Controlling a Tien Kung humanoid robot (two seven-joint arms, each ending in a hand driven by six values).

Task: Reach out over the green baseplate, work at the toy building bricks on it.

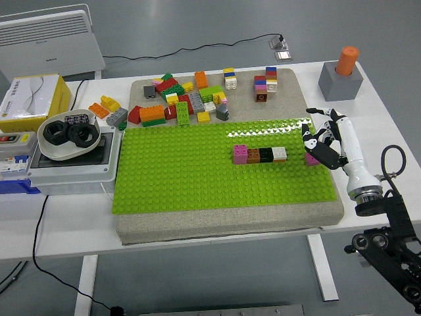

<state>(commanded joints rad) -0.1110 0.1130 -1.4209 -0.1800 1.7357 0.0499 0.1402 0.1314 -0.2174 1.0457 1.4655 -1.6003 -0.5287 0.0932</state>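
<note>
Green baseplate point(197, 174) lies flat on a grey mat point(230, 217) in the middle of the white table point(79, 227), and on my feed it fills most of the working area. I see a short row of four bricks point(260, 155) pressed onto it right of centre: pink, brown, black and white, touching end to end. A loose heap of bricks point(181, 102) sits on the mat just behind the plate's far edge, with two small stacked towers point(265, 83) further to the right.

My right hand point(322, 141) hangs over the plate's right edge, its white forearm coming in from the lower right. Its fingers point(309, 135) are curled toward the palm, and a pink brick point(310, 158) shows just beneath them at the plate's edge. From this angle I cannot tell whether they actually grip it or only rest against it. That brick is apart from the four-brick row, with bare studs between.

Off to the left stand a white bowl point(69, 148) with black nuts on a grey electrical box point(72, 171), and a yellow carton point(33, 99). At the far right corner a grey block point(341, 80) carries an orange cylinder point(347, 59).
</note>
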